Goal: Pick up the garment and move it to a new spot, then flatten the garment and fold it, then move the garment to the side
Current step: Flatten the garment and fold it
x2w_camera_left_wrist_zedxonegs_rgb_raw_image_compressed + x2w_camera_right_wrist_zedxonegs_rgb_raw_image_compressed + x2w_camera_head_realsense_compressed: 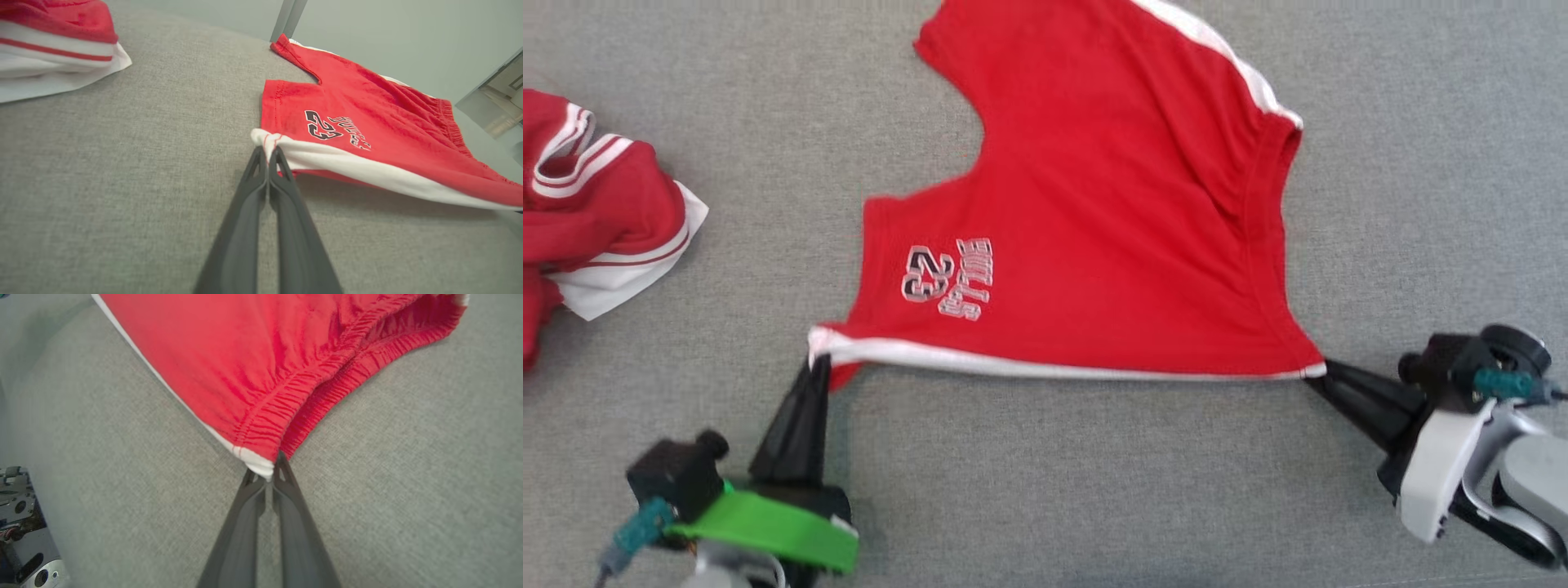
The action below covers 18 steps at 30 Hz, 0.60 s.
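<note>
The left end effector (pixel 818 366) has its fingers pressed together on the white-striped hem corner of the red shorts (pixel 1094 204); the right end effector (pixel 1319 374) pinches the opposite corner, where the white stripe meets the elastic waistband (pixel 310 388); the striped edge runs taut between the two tips, raised a little above the grey woven surface (pixel 1054 474); the rest of the shorts spreads out beyond the fingertips, lying on that surface; a crumpled red-and-white garment (pixel 596 212) sits well apart, out to the left of the left end effector.
</note>
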Motion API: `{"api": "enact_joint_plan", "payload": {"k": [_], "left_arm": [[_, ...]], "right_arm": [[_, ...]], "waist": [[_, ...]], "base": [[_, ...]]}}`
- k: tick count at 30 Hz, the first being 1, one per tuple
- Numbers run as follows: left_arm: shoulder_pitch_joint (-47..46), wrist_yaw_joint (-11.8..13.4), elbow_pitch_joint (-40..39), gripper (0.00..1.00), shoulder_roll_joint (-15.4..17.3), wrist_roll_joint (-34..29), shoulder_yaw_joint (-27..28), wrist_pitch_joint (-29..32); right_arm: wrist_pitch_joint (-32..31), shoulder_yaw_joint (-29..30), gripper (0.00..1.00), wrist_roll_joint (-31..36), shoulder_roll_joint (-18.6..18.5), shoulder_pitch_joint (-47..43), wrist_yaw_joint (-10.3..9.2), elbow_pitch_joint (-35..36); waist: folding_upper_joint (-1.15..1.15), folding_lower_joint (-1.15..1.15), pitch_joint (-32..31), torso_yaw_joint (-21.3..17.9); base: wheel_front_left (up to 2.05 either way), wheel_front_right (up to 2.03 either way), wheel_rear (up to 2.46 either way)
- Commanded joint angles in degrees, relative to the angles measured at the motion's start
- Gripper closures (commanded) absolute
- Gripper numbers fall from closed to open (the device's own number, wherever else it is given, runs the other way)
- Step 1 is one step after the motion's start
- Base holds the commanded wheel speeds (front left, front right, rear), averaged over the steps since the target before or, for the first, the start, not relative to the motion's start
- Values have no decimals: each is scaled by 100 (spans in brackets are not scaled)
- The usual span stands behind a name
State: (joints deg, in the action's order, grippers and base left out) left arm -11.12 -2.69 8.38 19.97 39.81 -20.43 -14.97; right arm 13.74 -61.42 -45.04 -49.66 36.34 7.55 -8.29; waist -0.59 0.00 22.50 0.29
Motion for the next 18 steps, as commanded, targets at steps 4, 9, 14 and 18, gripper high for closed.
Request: {"api": "enact_joint_plan", "payload": {"k": [4, 9, 14, 18], "left_arm": [[1428, 586, -749, 100, -37, 51, 26, -32], [2378, 1006, -1424, 100, -175, 222, 164, -20], [2541, 1156, -1842, 100, 12, 204, 249, 164], [2056, 1120, -2114, 100, 285, 107, 258, 548]], "right_arm": [[44, -150, 100, 39, -456, -941, -12, 316], [42, -27, 100, -128, -673, -1873, -13, 616], [-14, 490, 100, -186, -434, -2317, -14, 823], [-36, 889, 100, -295, -65, -2397, -12, 1030]], "waist": [[59, 0, -464, 185], [59, 0, -650, 271], [59, 0, -687, 110], [59, 0, -682, -86]], "base": [[0, 0, 0], [0, 0, 0], [0, 0, 0], [0, 0, 0]]}}
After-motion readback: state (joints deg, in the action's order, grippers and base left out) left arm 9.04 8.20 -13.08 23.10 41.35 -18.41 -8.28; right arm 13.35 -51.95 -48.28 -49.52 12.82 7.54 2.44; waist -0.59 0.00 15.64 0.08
